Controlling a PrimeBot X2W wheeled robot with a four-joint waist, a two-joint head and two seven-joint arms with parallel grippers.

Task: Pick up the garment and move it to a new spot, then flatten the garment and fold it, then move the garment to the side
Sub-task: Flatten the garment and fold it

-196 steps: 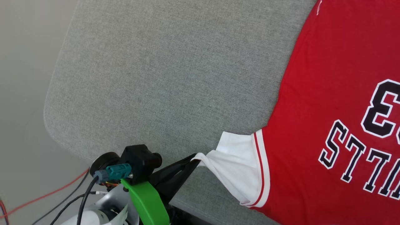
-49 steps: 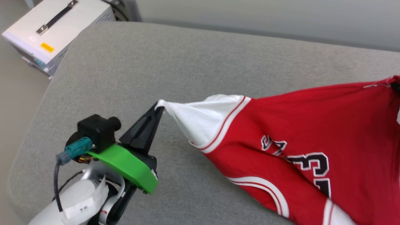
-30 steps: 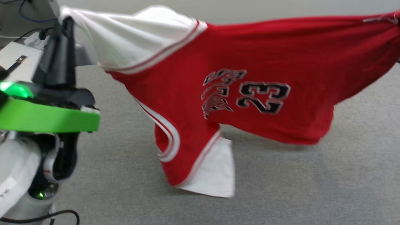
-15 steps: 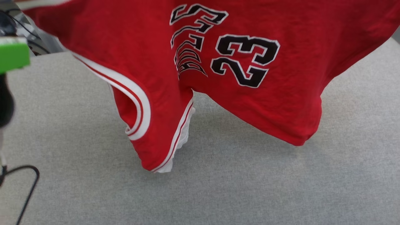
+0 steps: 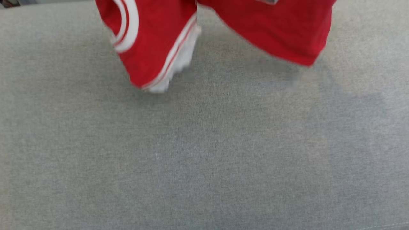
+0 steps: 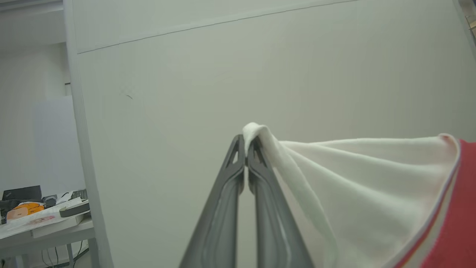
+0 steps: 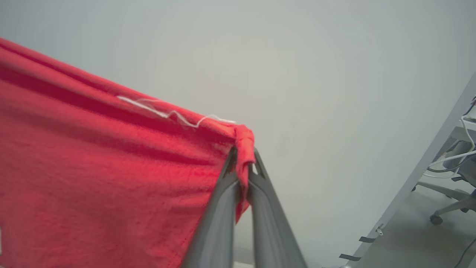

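- The shirt (image 5: 153, 41) hangs in the air over the far half of the grey bench (image 5: 204, 153).
- Its lowest parts are a red corner and the lower sleeve (image 5: 180, 60), which is white with striped trim. They dangle close above the bench and cast a soft shadow on it. The view is blurred, so I cannot tell whether the sleeve tip brushes the bench.
- Left gripper (image 6: 245, 143): the jaws are pressed together, pinching the tip of the upper sleeve (image 6: 364, 186). The white cloth drapes away from them toward the red body.
- Right gripper (image 7: 243, 156): the jaws are closed tight on a bunched red corner of the shirt. A loose white thread (image 7: 167, 111) lies along the edge there.
- A pale wall (image 6: 260, 67) stands behind the raised cloth.
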